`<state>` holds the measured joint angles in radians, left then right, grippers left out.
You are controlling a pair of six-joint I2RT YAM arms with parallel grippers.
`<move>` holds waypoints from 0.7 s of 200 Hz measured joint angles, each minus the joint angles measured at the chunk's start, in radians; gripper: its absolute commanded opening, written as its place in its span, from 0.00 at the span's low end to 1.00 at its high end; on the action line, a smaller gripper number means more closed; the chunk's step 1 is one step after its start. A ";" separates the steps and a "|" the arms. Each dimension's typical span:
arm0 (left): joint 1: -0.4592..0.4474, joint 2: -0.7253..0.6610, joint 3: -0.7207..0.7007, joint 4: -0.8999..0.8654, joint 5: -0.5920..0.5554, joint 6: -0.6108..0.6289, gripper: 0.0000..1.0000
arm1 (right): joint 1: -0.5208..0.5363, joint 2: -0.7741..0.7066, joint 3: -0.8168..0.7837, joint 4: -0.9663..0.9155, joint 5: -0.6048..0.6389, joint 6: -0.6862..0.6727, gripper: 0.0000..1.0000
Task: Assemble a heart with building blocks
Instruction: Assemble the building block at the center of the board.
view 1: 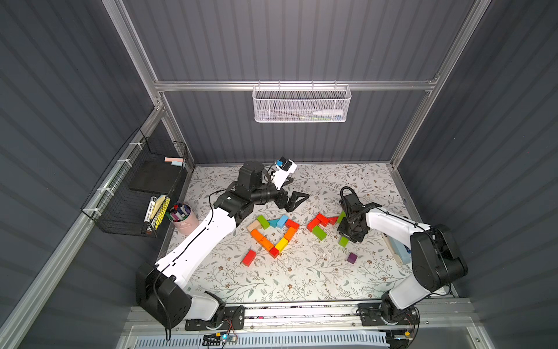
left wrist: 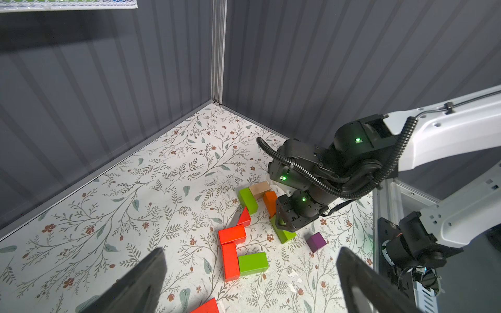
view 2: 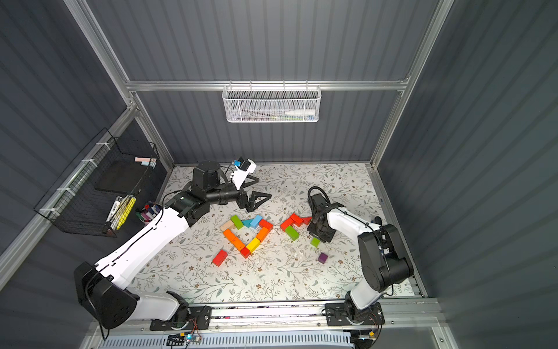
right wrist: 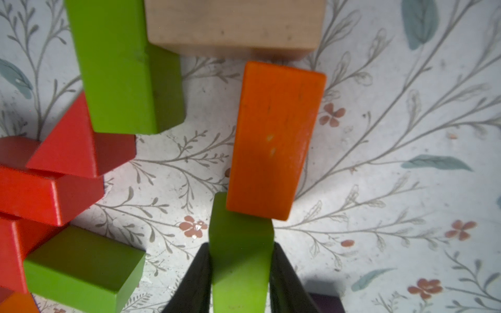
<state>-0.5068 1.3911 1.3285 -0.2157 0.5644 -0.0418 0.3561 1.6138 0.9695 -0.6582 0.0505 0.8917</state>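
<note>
Building blocks form a complete heart outline mid-table: orange [view 1: 256, 234], yellow [view 1: 281, 244], red, blue [view 1: 282, 221], teal, green and tan pieces. To its right lie red bricks [view 1: 318, 220], a red wedge and a green brick [view 1: 319, 233]. My right gripper [right wrist: 240, 245] points down there, shut on another green brick [right wrist: 238, 271] [view 1: 343, 241]. That brick's far end meets an orange brick [right wrist: 273, 141]. A tan block [right wrist: 235, 24] lies beyond. My left gripper [view 1: 300, 188] [left wrist: 251, 249] hangs open and empty behind the heart.
A loose red brick [view 1: 249, 257] and a purple cube [view 1: 351, 257] lie nearer the front. A pink cup of markers [view 1: 182, 219] stands at the left edge beside a black wire basket [view 1: 136, 193]. A pale blue object [view 1: 400, 252] lies under the right arm.
</note>
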 measured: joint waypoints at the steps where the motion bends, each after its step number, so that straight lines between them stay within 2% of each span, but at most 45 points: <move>1: 0.000 0.000 0.000 0.000 0.000 0.000 0.99 | 0.000 0.000 0.000 0.000 0.000 0.000 0.21; 106: 0.002 0.000 0.000 0.000 0.000 0.000 0.99 | -0.029 0.000 0.000 -0.008 -0.007 -0.019 0.21; 140: 0.004 0.000 0.000 0.000 0.000 0.000 0.99 | -0.032 0.000 0.000 -0.008 -0.009 -0.022 0.24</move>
<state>-0.5026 1.3911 1.3285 -0.2157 0.5644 -0.0418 0.3244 1.6138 0.9691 -0.6666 0.0418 0.8700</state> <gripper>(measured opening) 0.992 0.324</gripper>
